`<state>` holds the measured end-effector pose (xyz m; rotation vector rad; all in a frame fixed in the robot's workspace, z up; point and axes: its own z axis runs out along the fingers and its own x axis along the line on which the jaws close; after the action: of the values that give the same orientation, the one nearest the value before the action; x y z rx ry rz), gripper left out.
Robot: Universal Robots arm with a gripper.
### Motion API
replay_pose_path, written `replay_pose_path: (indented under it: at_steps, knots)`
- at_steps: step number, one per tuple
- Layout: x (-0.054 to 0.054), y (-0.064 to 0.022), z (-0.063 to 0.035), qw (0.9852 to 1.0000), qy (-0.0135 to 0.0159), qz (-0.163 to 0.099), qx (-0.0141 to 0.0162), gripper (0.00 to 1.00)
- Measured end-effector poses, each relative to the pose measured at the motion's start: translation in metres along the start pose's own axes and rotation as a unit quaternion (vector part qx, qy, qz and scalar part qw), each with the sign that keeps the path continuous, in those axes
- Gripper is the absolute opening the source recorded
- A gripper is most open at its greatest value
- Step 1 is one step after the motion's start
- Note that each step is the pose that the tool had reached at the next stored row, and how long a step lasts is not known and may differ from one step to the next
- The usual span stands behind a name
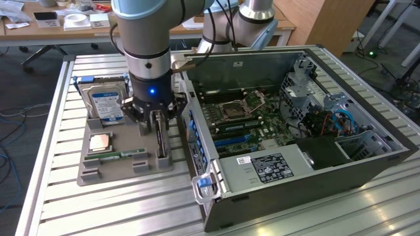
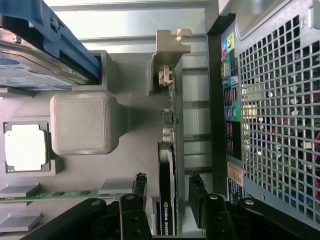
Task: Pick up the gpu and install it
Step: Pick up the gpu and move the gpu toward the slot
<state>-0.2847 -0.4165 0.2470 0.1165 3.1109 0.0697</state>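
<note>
Your pincer (image 2: 168, 192) hangs straight down over the gpu (image 2: 167, 160) with its jaws apart. One black finger (image 2: 139, 187) stands on each side of the card, and in the wrist view you can see a gap between each finger and the card's faces, so nothing is clamped.

The gpu stands on its long edge in a slot of the grey holder (image 2: 82, 122), on the side of the holder nearest the case (image 2: 270, 125). Its long axis runs level along that slot, parallel to the case's perforated rear panel. The silver bracket (image 2: 167, 50) is at the end away from your pincer, towards the drive's end of the holder. The black cooler faces the rest of the holder, and the green board faces the case. The pincer straddles the card near the end opposite the bracket.

On the cooler side you have the CPU (image 2: 25, 147) lying flat in its square pocket, and the RAM (image 2: 50, 194) on edge in its own slot. Past them the drive (image 2: 30, 75), with its blue frame, leans upright at the holder's end.

The holder sits on the slatted metal desk (image 1: 118, 206), just beside the case. In the exterior view the case lies open on that view's right, with its motherboard (image 1: 243, 118) showing. The card has not been lifted or installed.
</note>
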Motion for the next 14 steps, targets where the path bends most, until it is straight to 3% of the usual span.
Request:
replay_pose_path:
  at_steps: [14]
  knots:
    - [0.001, 0.0025, 0.0161, 1.0000, 0.0000, 0.000, 0.0000, 0.47]
